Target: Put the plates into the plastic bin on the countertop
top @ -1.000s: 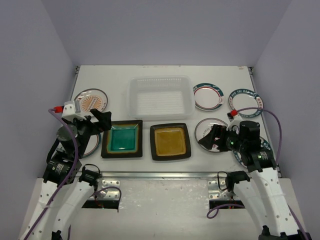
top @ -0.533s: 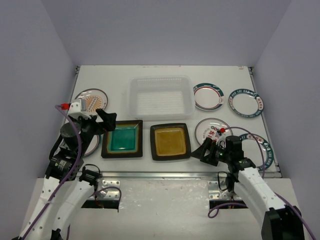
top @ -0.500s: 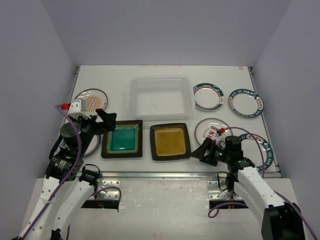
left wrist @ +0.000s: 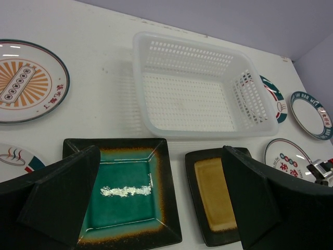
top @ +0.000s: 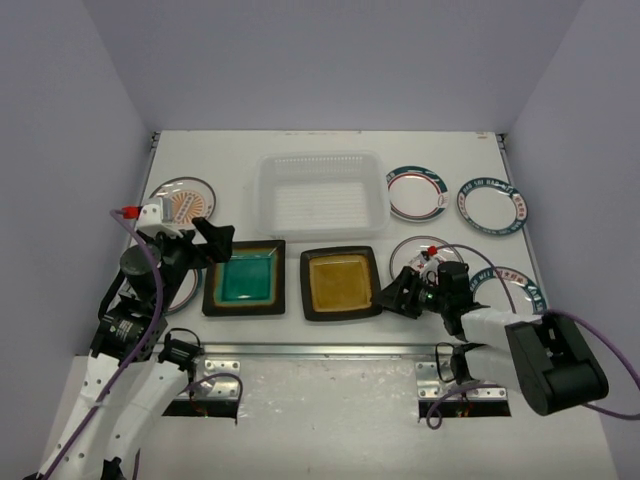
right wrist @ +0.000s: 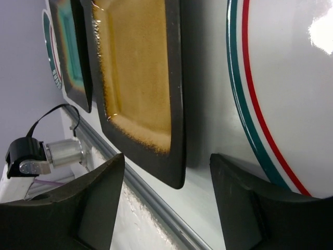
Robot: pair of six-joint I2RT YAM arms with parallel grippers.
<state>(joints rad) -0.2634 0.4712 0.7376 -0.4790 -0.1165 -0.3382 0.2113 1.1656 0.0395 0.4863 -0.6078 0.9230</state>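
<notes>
Right gripper (top: 392,297), jaws spread wide and empty, lies low beside the amber plate (top: 341,284), just in front of the plastic bin (top: 322,160), probably to catch the plate's raised rim. Left gripper (left wrist: 160,172), likewise spread and holding nothing, hovers over the teal plate (left wrist: 125,192), also just in front of the bin.

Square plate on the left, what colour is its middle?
Teal plate: shiny teal-green middle, amber-brown fringe, dark rim. It shows best in the left wrist view.
</notes>
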